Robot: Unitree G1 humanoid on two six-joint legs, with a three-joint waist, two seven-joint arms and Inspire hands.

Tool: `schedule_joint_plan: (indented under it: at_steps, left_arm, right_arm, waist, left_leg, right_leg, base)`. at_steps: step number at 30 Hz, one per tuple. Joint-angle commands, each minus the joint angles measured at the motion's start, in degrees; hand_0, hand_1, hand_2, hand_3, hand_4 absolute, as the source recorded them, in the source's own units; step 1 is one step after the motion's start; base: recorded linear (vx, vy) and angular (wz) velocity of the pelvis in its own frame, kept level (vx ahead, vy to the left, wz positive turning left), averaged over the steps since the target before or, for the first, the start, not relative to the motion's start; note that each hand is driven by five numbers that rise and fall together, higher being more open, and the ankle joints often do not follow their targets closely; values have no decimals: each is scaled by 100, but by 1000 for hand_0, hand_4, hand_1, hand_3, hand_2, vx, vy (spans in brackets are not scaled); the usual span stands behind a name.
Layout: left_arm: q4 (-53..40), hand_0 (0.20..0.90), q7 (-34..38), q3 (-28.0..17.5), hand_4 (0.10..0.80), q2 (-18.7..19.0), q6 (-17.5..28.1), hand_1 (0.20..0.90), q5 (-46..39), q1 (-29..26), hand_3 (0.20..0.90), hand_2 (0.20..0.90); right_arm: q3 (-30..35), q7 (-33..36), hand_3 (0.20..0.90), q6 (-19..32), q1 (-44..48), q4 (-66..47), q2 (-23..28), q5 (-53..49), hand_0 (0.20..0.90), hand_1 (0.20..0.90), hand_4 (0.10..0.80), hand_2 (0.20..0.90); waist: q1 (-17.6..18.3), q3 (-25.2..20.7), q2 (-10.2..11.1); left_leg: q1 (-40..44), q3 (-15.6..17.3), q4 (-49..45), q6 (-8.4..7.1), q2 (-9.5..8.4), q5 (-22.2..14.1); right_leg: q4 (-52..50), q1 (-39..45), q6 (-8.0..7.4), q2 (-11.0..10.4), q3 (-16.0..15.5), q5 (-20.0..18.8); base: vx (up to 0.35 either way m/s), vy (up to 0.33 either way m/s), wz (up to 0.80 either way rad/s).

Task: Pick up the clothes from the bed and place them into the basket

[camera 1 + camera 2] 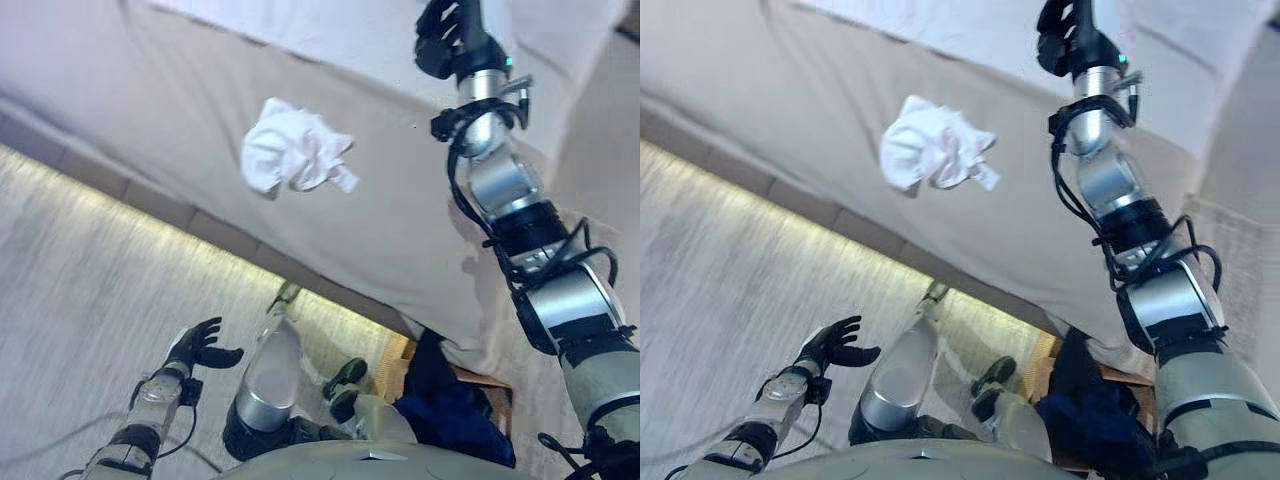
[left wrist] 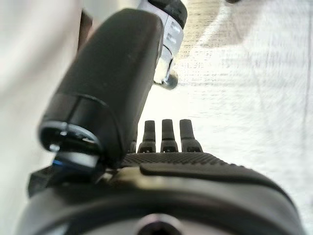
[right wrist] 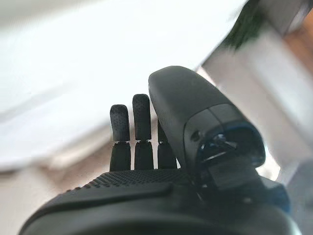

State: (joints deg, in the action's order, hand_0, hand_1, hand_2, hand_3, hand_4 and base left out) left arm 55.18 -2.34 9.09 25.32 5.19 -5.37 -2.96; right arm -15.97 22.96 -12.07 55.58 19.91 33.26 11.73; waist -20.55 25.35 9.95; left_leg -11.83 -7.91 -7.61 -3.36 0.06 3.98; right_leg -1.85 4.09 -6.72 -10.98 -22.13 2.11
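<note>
A crumpled white garment (image 1: 295, 150) lies on the beige bed (image 1: 180, 90), near its middle; it also shows in the right eye view (image 1: 933, 146). My right hand (image 1: 445, 35) is stretched out over the bed, beyond and to the right of the garment, not touching it; its fingers (image 3: 132, 127) are curled and empty. My left hand (image 1: 200, 347) hangs low over the floor, open and empty, fingers (image 2: 168, 134) straight. A wooden basket (image 1: 395, 372) sits by the bed's near edge at lower right, holding dark blue clothes (image 1: 450, 410).
A white pillow or sheet (image 1: 330, 25) lies at the far side of the bed. The bed's dark base (image 1: 130, 190) runs along the pale wood floor (image 1: 90, 270). The bedcover hangs down over the edge beside the basket.
</note>
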Motion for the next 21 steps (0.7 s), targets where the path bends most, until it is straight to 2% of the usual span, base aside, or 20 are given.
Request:
schedule_joint_plan:
  at_steps: [1, 4, 8, 9, 10, 11, 12, 17, 21]
  left_arm:
    - [426, 900, 71, 375, 800, -102, -1, 900, 292, 283, 900, 900]
    - [391, 900, 2, 425, 800, -178, -125, 900, 349, 146, 900, 900]
    - [228, 900, -69, 472, 800, -317, -218, 900, 266, 15, 900, 900]
    - [188, 900, -124, 492, 800, -391, -199, 900, 228, -23, 900, 900]
    - [182, 900, -133, 502, 800, -416, -195, 900, 239, -27, 900, 900]
    - [168, 900, -154, 523, 800, -463, -179, 900, 282, -30, 900, 900]
    - [135, 900, -183, 549, 800, -494, -173, 900, 310, -19, 900, 900]
    - [162, 900, -220, 660, 800, -633, -177, 900, 437, 196, 900, 900]
    - [299, 900, -87, 640, 800, -417, -340, 900, 356, 199, 900, 900]
  right_arm:
    - [89, 256, 200, 332, -487, -515, 715, 139, 300, 300, 100, 300]
    - [191, -17, 200, 383, -792, -755, 908, 158, 300, 300, 100, 300]
    - [221, -587, 200, 535, -1112, -846, 1137, 311, 300, 300, 100, 300]
    - [188, -929, 269, 588, -1233, -868, 1166, 389, 359, 359, 169, 359]
    - [175, -1005, 398, 620, -1258, -866, 1176, 412, 469, 469, 298, 469]
    - [146, -1116, 760, 686, -1289, -859, 1195, 459, 780, 780, 660, 780]
    - [115, -1273, 900, 751, -1307, -848, 1208, 524, 900, 900, 800, 900]
    - [-160, -1868, 900, 954, -1399, -769, 1125, 1049, 900, 900, 800, 900]
    - [-713, -2231, 900, 867, -1053, -383, 938, 1497, 900, 900, 800, 900]
  waist:
    - [566, -1585, -340]
    - [909, -1824, -458]
    - [1098, -1953, -535]
    - [1130, -1991, -535]
    - [1131, -1998, -529]
    - [1129, -2009, -515]
    - [1122, -2015, -502]
    - [967, -1954, -432]
    - [565, -1614, -311]
  left_leg:
    - [1123, 644, 1174, 465, -61, -456]
    - [1423, 933, 1185, 469, -48, -549]
    - [1627, 1092, 1242, 439, -51, -576]
    - [1683, 1125, 1256, 416, -52, -583]
    - [1698, 1130, 1257, 410, -54, -586]
    - [1721, 1140, 1256, 402, -59, -591]
    - [1736, 1151, 1246, 394, -57, -597]
    - [1721, 1078, 1162, 374, -81, -597]
    - [1380, 726, 884, 381, -119, -533]
  right_leg:
    - [-328, -32, -18, 311, 128, -145]
    - [-142, 86, 20, 381, 302, -114]
    - [171, 219, 50, 422, 407, -180]
    - [289, 276, 72, 442, 401, -188]
    - [324, 294, 76, 446, 391, -196]
    - [374, 324, 83, 448, 366, -212]
    - [400, 348, 91, 447, 337, -223]
    - [373, 434, 147, 438, 182, -172]
    - [45, 401, 221, 426, -95, 12]
  base:
    - [54, -51, -69]
    - [9, -8, -73]
    - [36, -30, -49]
    - [52, -38, -36]
    - [62, -48, -37]
    - [45, -37, -20]
    - [59, -36, -13]
    - [55, 15, 1]
    - [-28, 9, 38]
